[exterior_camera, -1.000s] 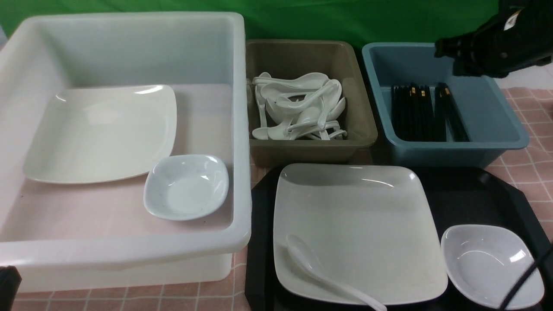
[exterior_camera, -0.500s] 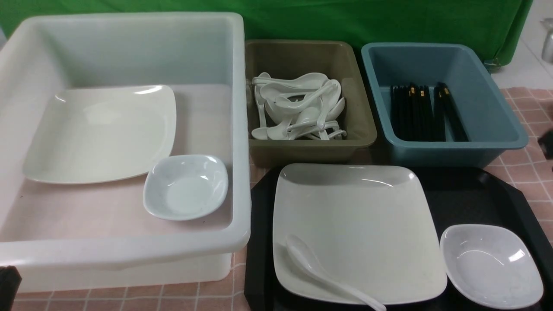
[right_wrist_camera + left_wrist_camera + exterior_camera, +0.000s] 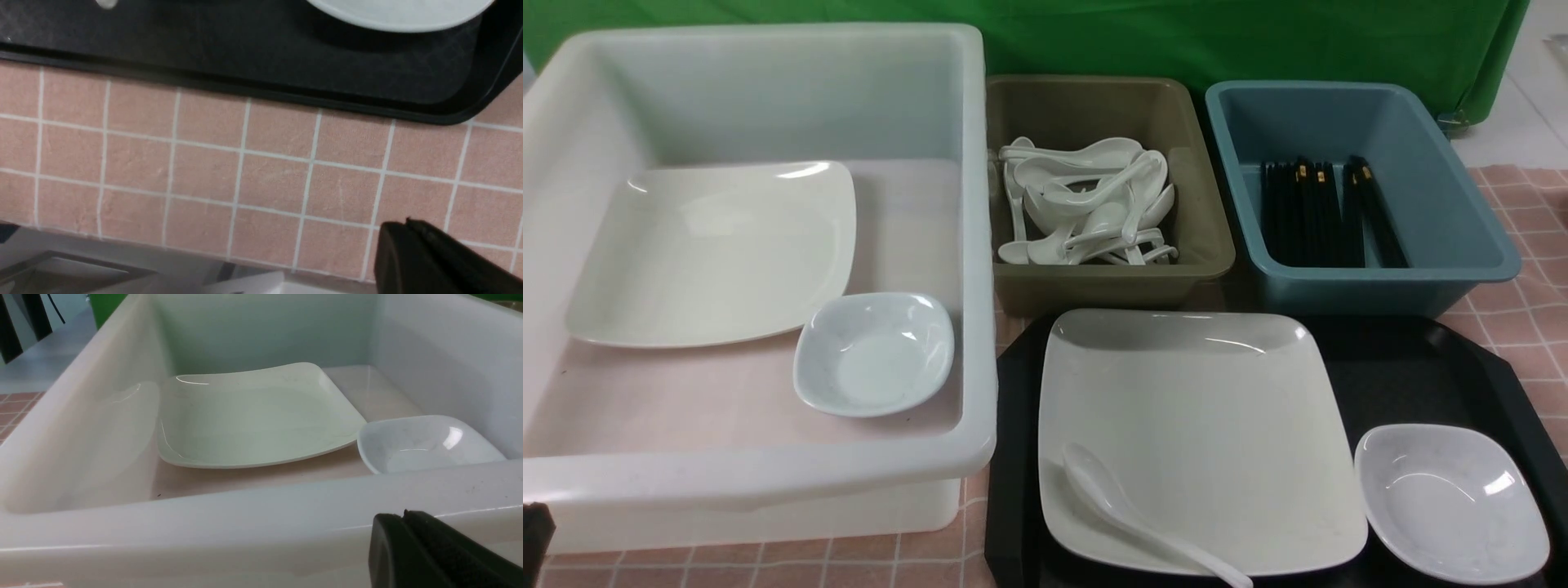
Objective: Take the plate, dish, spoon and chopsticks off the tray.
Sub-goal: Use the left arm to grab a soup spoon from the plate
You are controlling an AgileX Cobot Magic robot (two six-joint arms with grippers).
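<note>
Front view: the tray (image 3: 1413,367), black with cut-off corners and a raised rim, sits front right on the pink checked cloth (image 3: 1515,318). On it we see the plate (image 3: 1201,425), large, glossy white and square with rounded corners, covering the tray's left and middle. The spoon (image 3: 1131,518), white with a deep oval bowl, lies diagonally across the plate's near left corner, its handle reaching the plate's near edge. The dish (image 3: 1450,502), small, shallow and glossy white, rests on the tray just right of the plate; we cannot tell whether the rims touch. The chopsticks (image 3: 1327,214), thin black sticks, some with gold marks near one end, lie bundled in the blue bin (image 3: 1445,220) behind the tray. The olive bin (image 3: 1205,237) beside it holds a heap of white spoons (image 3: 1086,200). The white tub (image 3: 768,478) on the left holds a second square plate (image 3: 711,253) and a second small dish (image 3: 874,353).

Left wrist view: the left gripper (image 3: 404,517) has its jaws pressed together with nothing between them, just outside the tub's near wall.

Right wrist view: the right gripper (image 3: 406,225) is likewise closed and empty, over the cloth and apart from the tray's rim.
</note>
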